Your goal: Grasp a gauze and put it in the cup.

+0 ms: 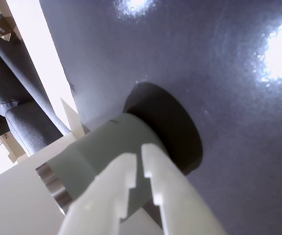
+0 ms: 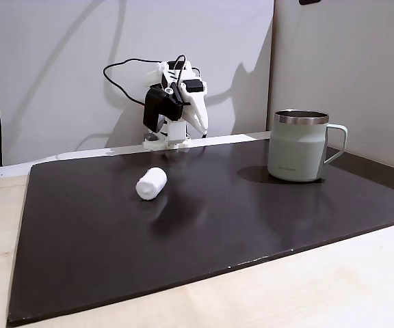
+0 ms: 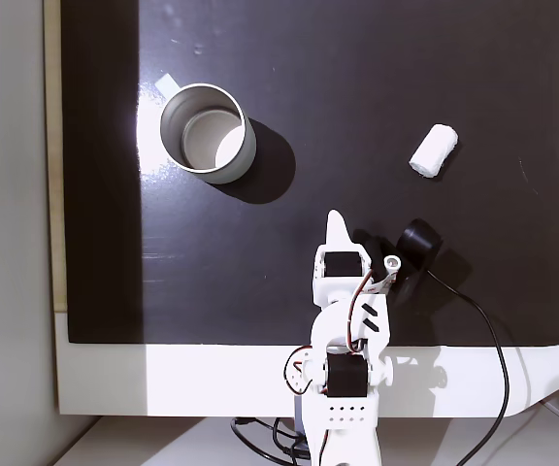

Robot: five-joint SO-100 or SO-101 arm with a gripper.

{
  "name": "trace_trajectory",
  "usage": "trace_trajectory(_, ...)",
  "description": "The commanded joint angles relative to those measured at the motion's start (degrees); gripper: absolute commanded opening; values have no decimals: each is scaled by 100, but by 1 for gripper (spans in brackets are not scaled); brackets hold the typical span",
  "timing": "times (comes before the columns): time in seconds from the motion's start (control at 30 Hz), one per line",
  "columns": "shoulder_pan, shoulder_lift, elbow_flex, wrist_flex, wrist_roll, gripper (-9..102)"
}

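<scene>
Lying on its side on the dark mat, the gauze sits free, with nothing touching it. From above we find the gauze tilted toward the mat's upper right, well apart from the cup, which stands upright toward the upper left with its mouth open and nothing inside that we can make out. In the low fixed view the cup is on the right, steel rim up, squared handle pointing right, a line of small dark lettering near its base, too small for us to read.

Our arm is folded up at the mat's near edge in the top-down view, between gauze and cup and touching neither. The gripper points up the mat, roughly toward the cup's side. In the wrist view the gripper has its two white toothed fingers close together, with a thin gap between the tips and nothing in it. Behind them we see the cup, pale green, steel rim to the lower left, its shadow dark on the mat beyond.

A black cable runs from the arm's wrist off to the right and back to the base.
</scene>
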Motion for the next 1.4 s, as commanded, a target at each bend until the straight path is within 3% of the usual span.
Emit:
trace_trajectory(0.0,-26,70,-35,-149,26,0)
trace_trajectory(0.6,-9,70,-158,-26,-264,0)
trace_trajectory(0.87,-167,-633,-2435,1582,-1336,0)
trace_trajectory(1.37,1784,-5493,-7418,3384,-4245,19)
